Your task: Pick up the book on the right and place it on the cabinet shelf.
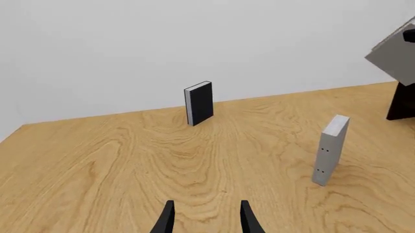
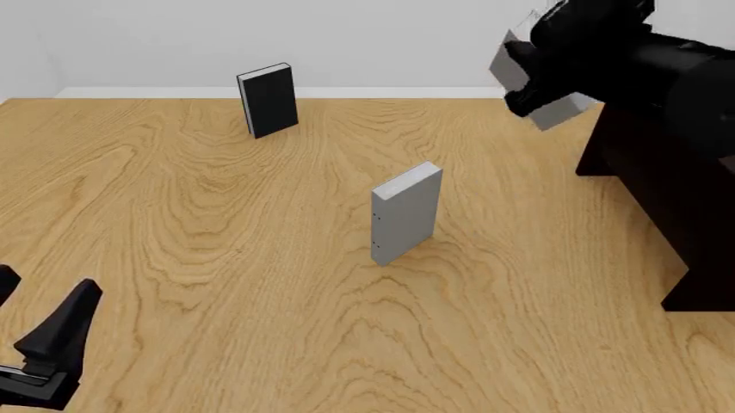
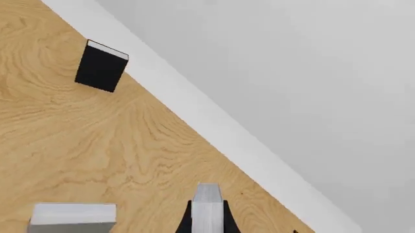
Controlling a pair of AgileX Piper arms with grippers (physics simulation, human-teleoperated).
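Left wrist view first: the left pincer (image 1: 206,218) hangs low over the table (image 1: 116,160), spread wide with nothing in it, so it's basically parked. Past it there's a black book (image 1: 199,103) standing toward the far edge, a thicker grey book (image 1: 329,149) upright mid-table, and way off toward the right edge you can just catch the book (image 1: 394,56) tilted up in the air above the cabinet shelf (image 1: 402,101). Front view makes it clearer: the right pincer (image 2: 540,73) is clamped on that thin grey book, carrying it high at the far right, right by the cabinet's top, not resting on anything yet. Right wrist view confirms the grasp, the fingers (image 3: 186,221) squeezing the page edge. So I'd say pickup's done, transport mostly done; what's left is lowering it onto the shelf and letting go.
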